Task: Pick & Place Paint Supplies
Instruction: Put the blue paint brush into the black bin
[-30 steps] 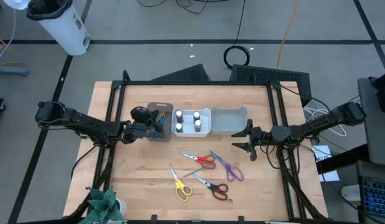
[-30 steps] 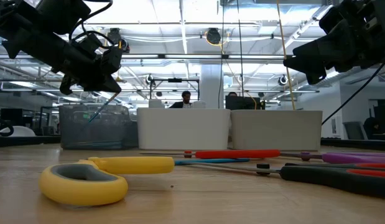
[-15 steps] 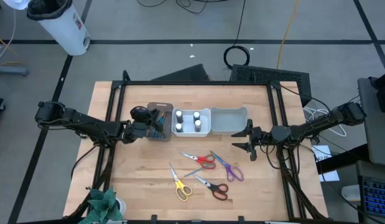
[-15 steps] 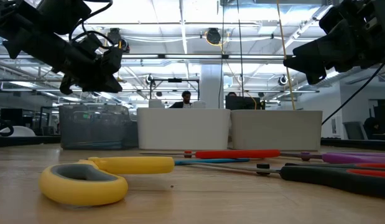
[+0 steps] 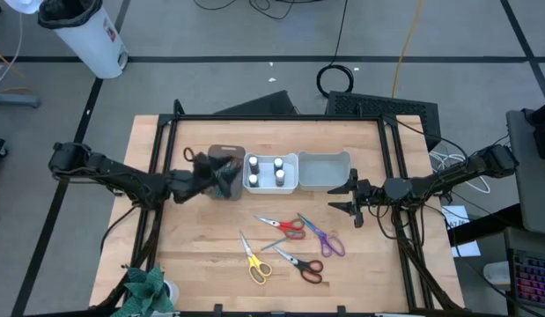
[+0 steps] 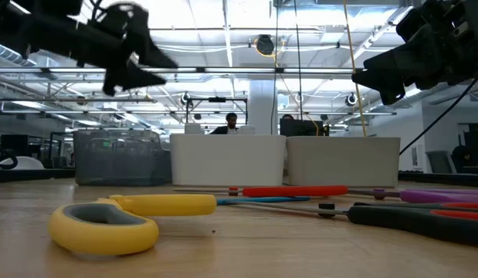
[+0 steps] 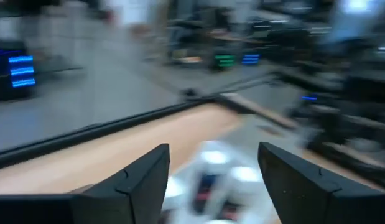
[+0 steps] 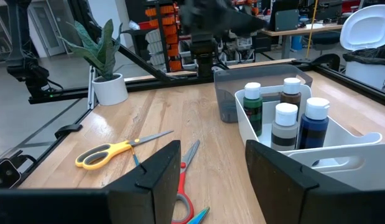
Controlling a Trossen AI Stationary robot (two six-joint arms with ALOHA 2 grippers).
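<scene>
My left gripper hovers open over the dark bin, which holds teal brushes; nothing shows between its fingers. My right gripper waits open and holding nothing, just in front of the grey bin. Several white-capped bottles stand upright in the white bin. Red scissors, purple scissors, yellow scissors and black-handled scissors lie flat on the table, with a thin teal brush among them.
The three bins stand in a row at the table's middle. A potted plant sits at the near left corner. A black frame runs around the tabletop. Bare wood lies left and right of the scissors.
My left gripper, which held a thin brush hanging over the dark bin, has opened and let it go; the brush has dropped out of sight into the bin. The gripper has since risen and tipped up, and is still moving. My right gripper has kept still.
</scene>
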